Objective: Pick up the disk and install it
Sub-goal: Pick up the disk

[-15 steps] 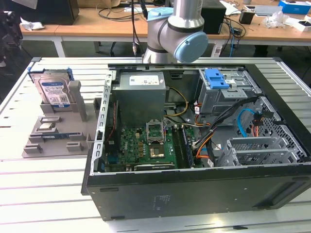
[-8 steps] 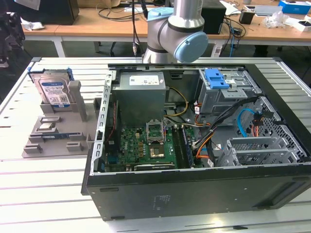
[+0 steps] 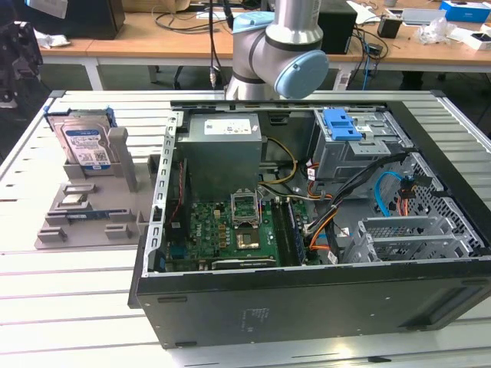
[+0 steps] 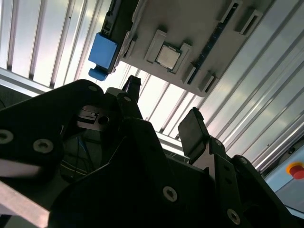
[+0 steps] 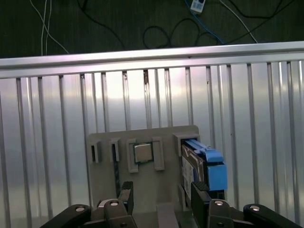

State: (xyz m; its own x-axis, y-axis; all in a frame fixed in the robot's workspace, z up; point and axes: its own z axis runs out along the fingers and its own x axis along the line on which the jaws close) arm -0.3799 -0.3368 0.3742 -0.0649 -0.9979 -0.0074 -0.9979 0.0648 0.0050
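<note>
The disk (image 3: 86, 146) is a silver drive with a blue-and-white label and a blue frame. It stands on edge in a grey holder (image 3: 84, 218) at the exterior view's left, on the slatted table. In the first wrist view the disk (image 5: 202, 164) sits at one end of the holder (image 5: 142, 137), and my gripper (image 5: 163, 197) hangs above the holder, open and holding nothing. One fingertip (image 5: 199, 192) is close to the disk. In the second wrist view the disk's blue frame (image 4: 102, 52) lies beyond my gripper (image 4: 164, 111).
An open computer case (image 3: 307, 199) lies at the exterior view's right, with a motherboard, cables and a blue bracket (image 3: 341, 124) on its drive cage. A square chip (image 5: 142, 153) rests in the holder. The arm's base (image 3: 276, 46) stands behind the case. A red button (image 4: 297, 170) is off the table.
</note>
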